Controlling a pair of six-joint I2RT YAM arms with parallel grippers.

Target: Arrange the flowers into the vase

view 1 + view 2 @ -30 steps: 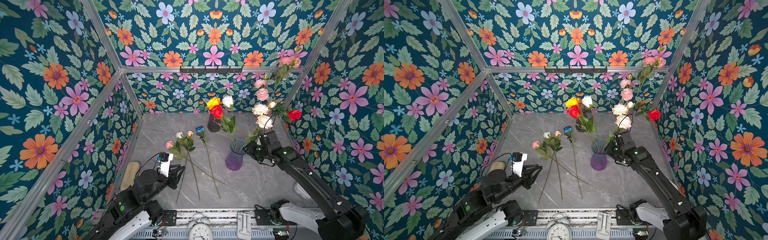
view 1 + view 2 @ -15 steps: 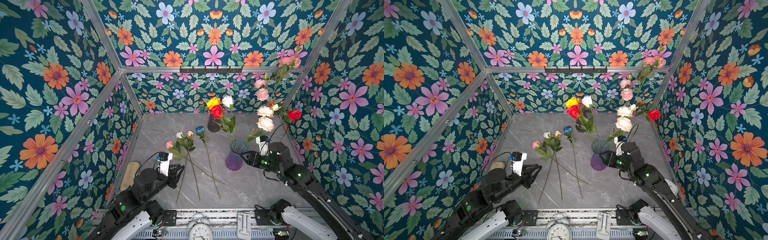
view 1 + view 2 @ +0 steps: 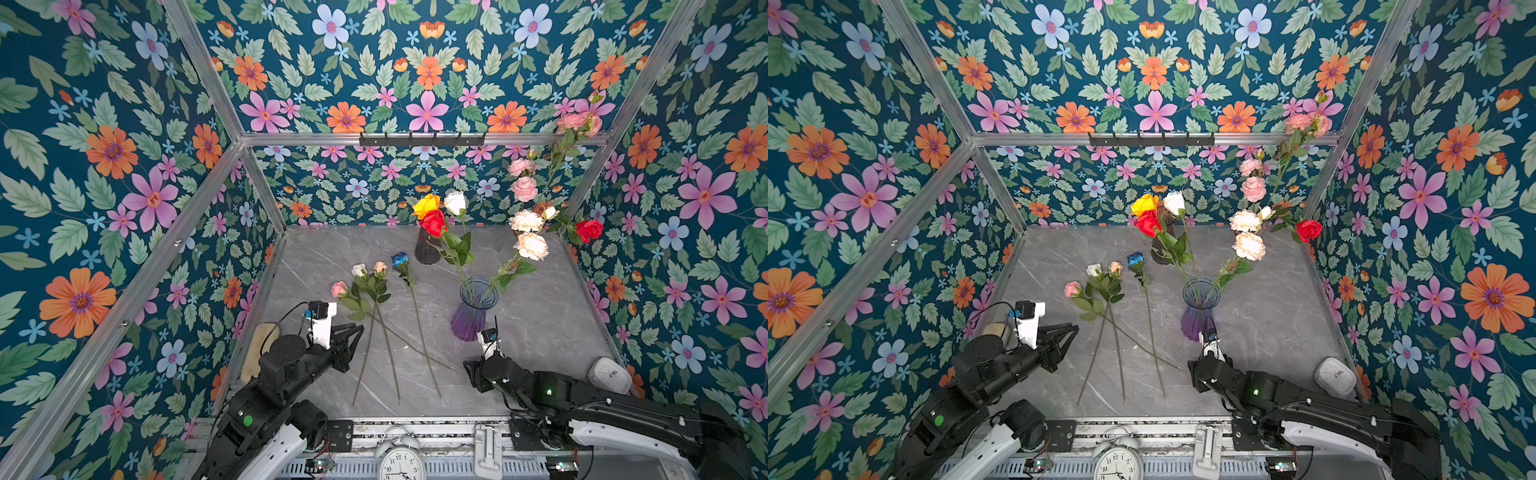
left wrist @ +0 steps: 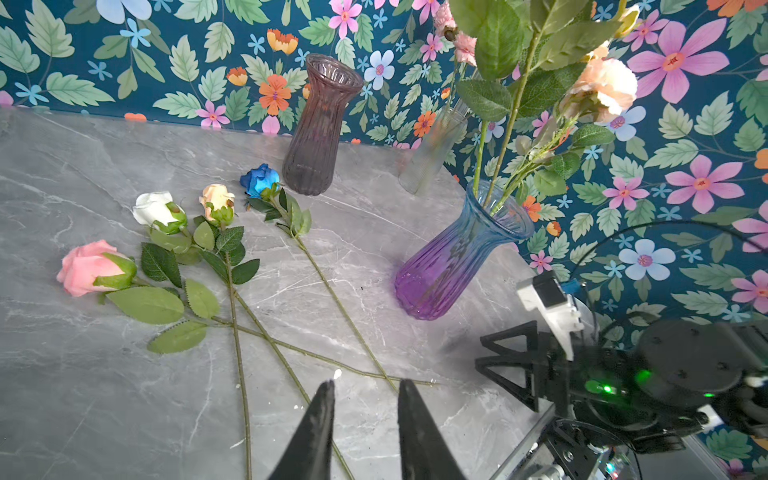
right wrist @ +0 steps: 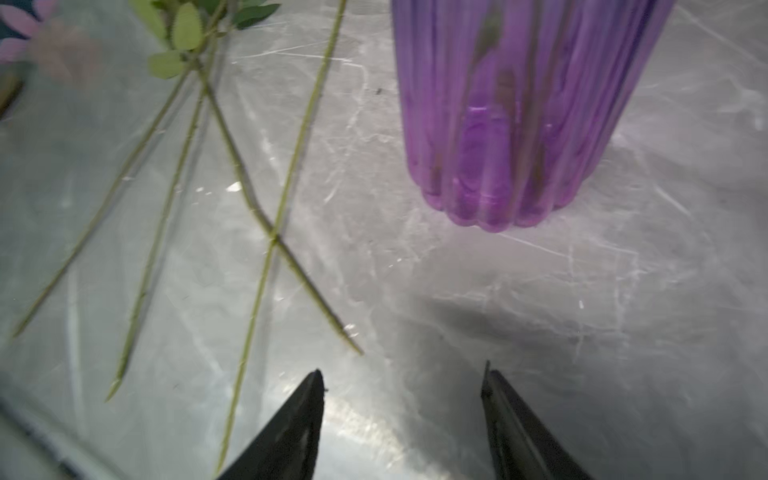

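Vase: ribbed glass, blue rim fading to purple base. Back vase: smoky dark ribbed glass. Counter: grey marble, white veins. Lying loose: pink rose, white rose, peach rose, blue rose, all green-stemmed. Wallpaper: teal ground, pink, orange, pale-blue blooms, green leaves.

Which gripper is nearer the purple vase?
Right. The right gripper is just short of the purple vase, near its base; the left gripper is beyond the loose stems.

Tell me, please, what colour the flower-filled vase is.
The vase fades blue to purple; left wrist view.
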